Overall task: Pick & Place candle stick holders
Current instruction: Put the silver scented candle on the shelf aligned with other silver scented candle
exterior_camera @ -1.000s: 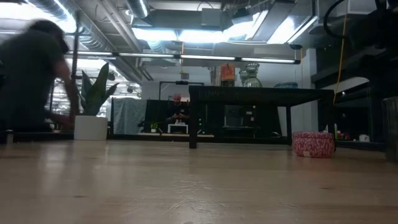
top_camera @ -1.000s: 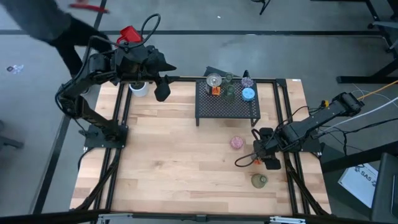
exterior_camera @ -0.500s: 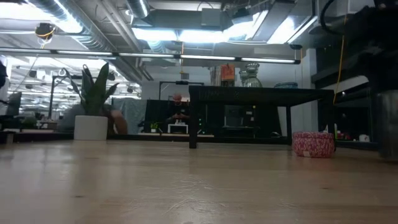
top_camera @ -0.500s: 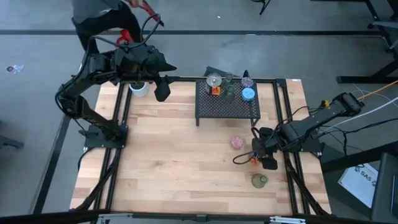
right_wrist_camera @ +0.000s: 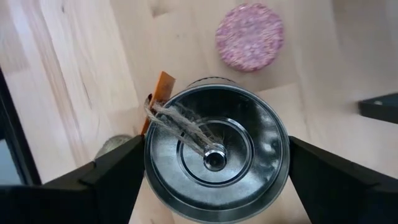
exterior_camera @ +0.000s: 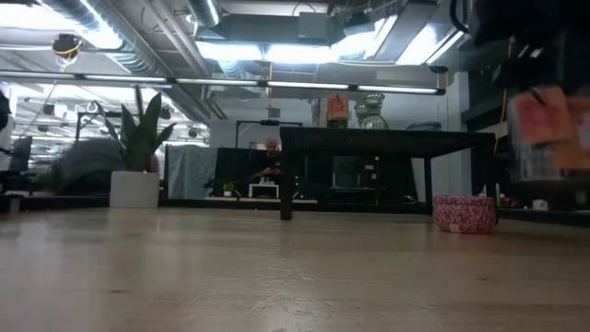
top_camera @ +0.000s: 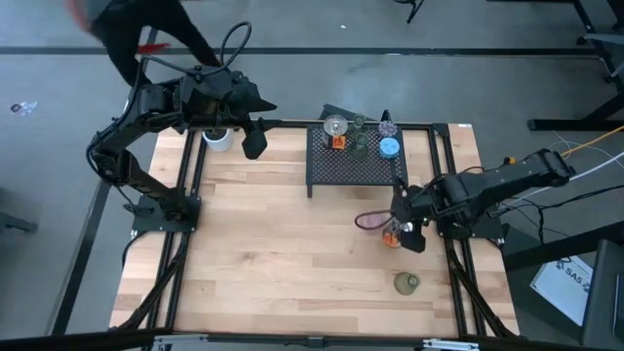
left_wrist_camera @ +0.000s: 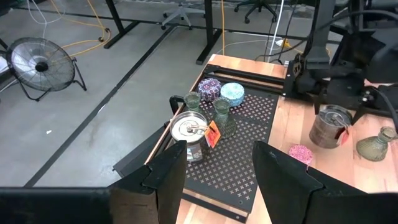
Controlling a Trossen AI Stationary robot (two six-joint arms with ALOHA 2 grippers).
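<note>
My right gripper [right_wrist_camera: 214, 186] is shut on a silvery candle stick holder [right_wrist_camera: 214, 158] with twine and an orange tag, held above the table's right part beside a pink holder [top_camera: 369, 222]. An olive-green holder [top_camera: 407, 284] stands nearer the front edge. On the black mesh rack [top_camera: 341, 171] stand another silvery holder [top_camera: 335, 128], green glass ones [top_camera: 361, 144], a blue one [top_camera: 389, 148] and a purple-speckled one [top_camera: 388, 128]. My left gripper [top_camera: 253, 146] hangs open and high over the far left, with nothing in it. My right gripper pinches the silvery holder's round wall [right_wrist_camera: 149, 168] between its two fingers, one on each opposite side near the rim. The fingers [right_wrist_camera: 118, 180] come from above, pointing down. The holder stays upright and clear of the table [exterior_camera: 544, 138], its orange tag [right_wrist_camera: 158, 99] hanging at the side.
A white pot with a green plant [top_camera: 218, 139] stands at the far left corner, under my left arm. The light wood table [top_camera: 273, 244] is bare in its left and near parts. A person [top_camera: 136, 29] moves beyond the far left edge.
My right gripper has risen with the silvery holder and gone toward the table's left and far edge, nearer the pink holder, rolling a little. The holder has been lifted clear of the table. The person behind the far left edge has shifted.
</note>
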